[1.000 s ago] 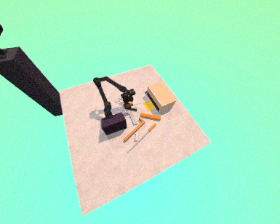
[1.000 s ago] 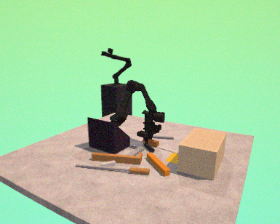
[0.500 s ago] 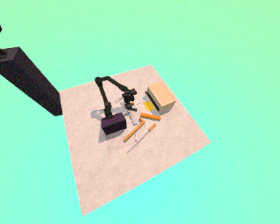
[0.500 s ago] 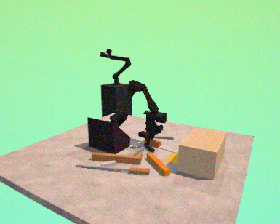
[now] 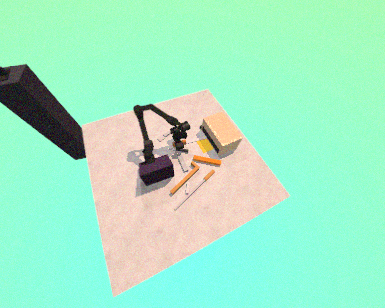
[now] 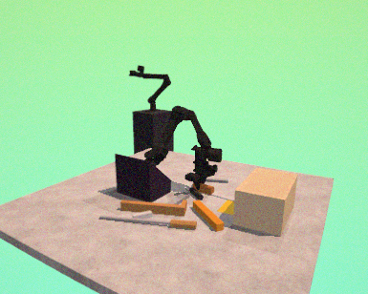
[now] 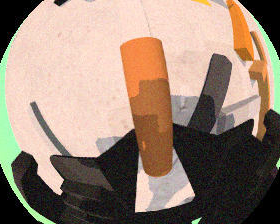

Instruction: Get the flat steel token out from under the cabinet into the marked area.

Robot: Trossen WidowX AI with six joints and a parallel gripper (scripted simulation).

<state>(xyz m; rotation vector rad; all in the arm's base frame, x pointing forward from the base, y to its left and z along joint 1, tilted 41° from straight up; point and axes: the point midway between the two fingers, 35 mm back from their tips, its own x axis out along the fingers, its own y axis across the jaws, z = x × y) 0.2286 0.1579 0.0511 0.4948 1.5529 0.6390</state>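
My gripper (image 5: 179,145) (image 6: 197,185) (image 7: 152,129) is shut on the orange handle (image 6: 206,189) (image 7: 145,60) of a tool, low over the table. The tool's thin rod (image 6: 222,197) (image 7: 147,22) runs from the handle towards the cabinet (image 5: 222,127) (image 6: 262,191). The yellow marked area (image 5: 205,145) (image 6: 227,207) (image 7: 203,2) lies in front of the cabinet. The dark opening along the cabinet's bottom shows in the top view. I cannot make out the token in any view. How far the rod's tip reaches is too small to tell.
An orange bar (image 5: 207,160) (image 6: 208,216) (image 7: 239,30) lies near the marked area. A longer orange bar (image 5: 184,181) (image 6: 152,207) and another orange-handled rod (image 5: 209,175) (image 6: 184,224) lie farther out. A dark bar (image 7: 218,80) lies beside the gripper. A grey strip (image 7: 46,127) lies on its other side.
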